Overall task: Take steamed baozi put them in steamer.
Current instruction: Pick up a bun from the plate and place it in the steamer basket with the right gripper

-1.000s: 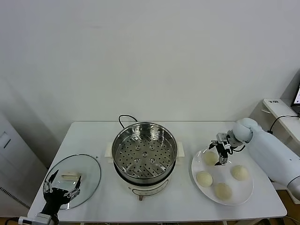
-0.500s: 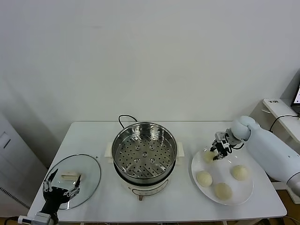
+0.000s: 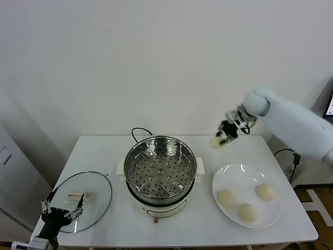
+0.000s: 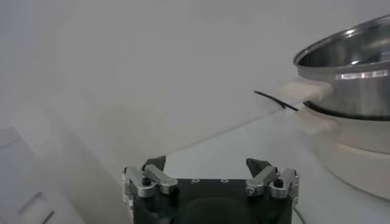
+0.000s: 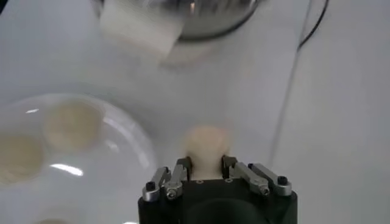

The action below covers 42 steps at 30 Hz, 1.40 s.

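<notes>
My right gripper (image 3: 225,136) is raised above the table, right of the steamer (image 3: 160,167), shut on one steamed baozi (image 3: 216,142). In the right wrist view the cream bun (image 5: 206,146) sits squeezed between the gripper (image 5: 206,165) jaws. Three more baozi lie on the white plate (image 3: 229,178): one at front left (image 3: 226,198), one at the front (image 3: 247,212), one at the right (image 3: 266,191). The steel steamer holds nothing on its perforated floor. My left gripper (image 3: 61,212) hovers open at the table's near left corner, over the lid's near rim, holding nothing.
A round glass lid (image 3: 83,199) lies flat on the table left of the steamer. A black cord (image 3: 139,132) runs from behind the pot. The steamer's white handle (image 4: 304,91) shows in the left wrist view. A white cabinet stands beyond the table's left edge.
My right gripper closed on the plate's back-left baozi, lifted it off the plate and carried it up and leftward toward the steamer. The left gripper shifted slightly nearer.
</notes>
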### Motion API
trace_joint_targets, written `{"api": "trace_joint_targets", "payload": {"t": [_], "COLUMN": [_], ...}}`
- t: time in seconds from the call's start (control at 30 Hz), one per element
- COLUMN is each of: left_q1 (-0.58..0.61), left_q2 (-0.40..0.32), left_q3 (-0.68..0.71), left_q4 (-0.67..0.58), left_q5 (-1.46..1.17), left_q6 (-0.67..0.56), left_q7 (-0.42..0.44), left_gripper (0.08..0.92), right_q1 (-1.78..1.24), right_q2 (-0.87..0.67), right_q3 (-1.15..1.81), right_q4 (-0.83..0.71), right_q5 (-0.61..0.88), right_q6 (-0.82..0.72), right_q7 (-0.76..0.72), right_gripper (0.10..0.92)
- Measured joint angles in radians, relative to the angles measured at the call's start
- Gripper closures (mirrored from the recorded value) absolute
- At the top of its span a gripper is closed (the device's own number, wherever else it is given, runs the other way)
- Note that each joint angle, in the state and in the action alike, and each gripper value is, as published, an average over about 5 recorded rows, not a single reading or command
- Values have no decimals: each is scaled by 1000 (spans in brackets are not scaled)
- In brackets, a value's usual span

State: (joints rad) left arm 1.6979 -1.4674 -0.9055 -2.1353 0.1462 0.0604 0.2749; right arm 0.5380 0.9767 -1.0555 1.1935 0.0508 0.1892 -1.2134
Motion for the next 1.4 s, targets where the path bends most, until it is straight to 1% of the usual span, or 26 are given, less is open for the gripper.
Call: {"api": "trace_joint_targets", "payload": {"t": [0.2,0.53,0.63,0.83,0.93,1.2,1.3,1.4], "left_q1": [5,3,4,-1,-2,1,-3,-6], "left_q2": [3,16,20,16,19,18,19,19], "left_q3": [-13,-46,-51,-56,-62,-66,-66,-71], "left_q4": [-5,-4,-3,1,3,8,10,14], "left_q5": [-14,-44,-48,-51,-53,-56,-57,-61], "left_q6": [-2,-1,-1,4,4,2,2,1], "left_q7": [1,3,3,5,5,5,5,5], "left_gripper": [177,177,177,177,177,177,177,177], "right_q1": [20,-59,-91,-142,-163,-183,-168,-132], "right_q2": [115,218,239,273,282,291,287,272], "right_q3": [-40,-36,-21,8,18,58,73,70], "right_q4": [36,25,12,-8,-16,-41,-52,-66], "right_q5": [-40,-206,-256,-332,-358,-373,-342,-267], "right_q6": [87,233,273,331,352,372,346,287], "right_q7": [0,26,37,54,63,77,77,81], "right_gripper": [686,681,666,601,554,328,249,210]}}
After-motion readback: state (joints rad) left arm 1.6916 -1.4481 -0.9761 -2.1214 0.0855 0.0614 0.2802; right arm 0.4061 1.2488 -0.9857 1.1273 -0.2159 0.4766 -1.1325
